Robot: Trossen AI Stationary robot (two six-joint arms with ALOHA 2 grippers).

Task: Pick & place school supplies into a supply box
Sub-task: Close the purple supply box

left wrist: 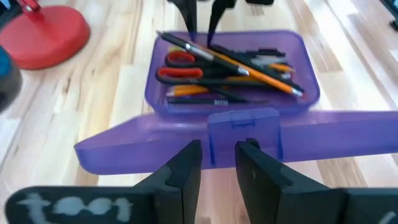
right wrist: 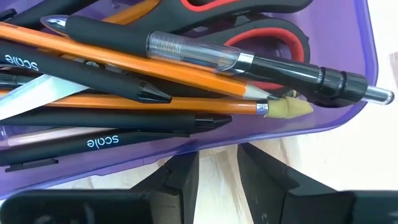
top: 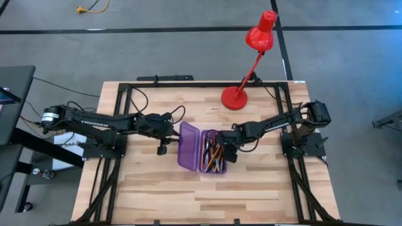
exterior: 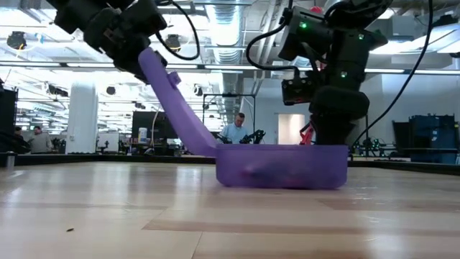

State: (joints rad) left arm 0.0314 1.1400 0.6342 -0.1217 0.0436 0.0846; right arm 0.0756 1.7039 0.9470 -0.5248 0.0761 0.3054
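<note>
Supply box (top: pixel 202 150) lies between left gripper (top: pixel 171 133) and right gripper (top: pixel 227 149).

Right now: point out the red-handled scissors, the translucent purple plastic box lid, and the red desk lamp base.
red-handled scissors (left wrist: pixel 179 66): left wrist view, on a handle loop.
translucent purple plastic box lid (exterior: pixel 172 97): low view, mid-panel.
red desk lamp base (top: pixel 235 98): high view, disc centre.

supply box (top: pixel 202 150) mid-table | pencils (left wrist: pixel 261 67), pens (right wrist: pixel 205 53), scissors (left wrist: pixel 180 65) inside | lamp (top: pixel 242 75) behind
</note>
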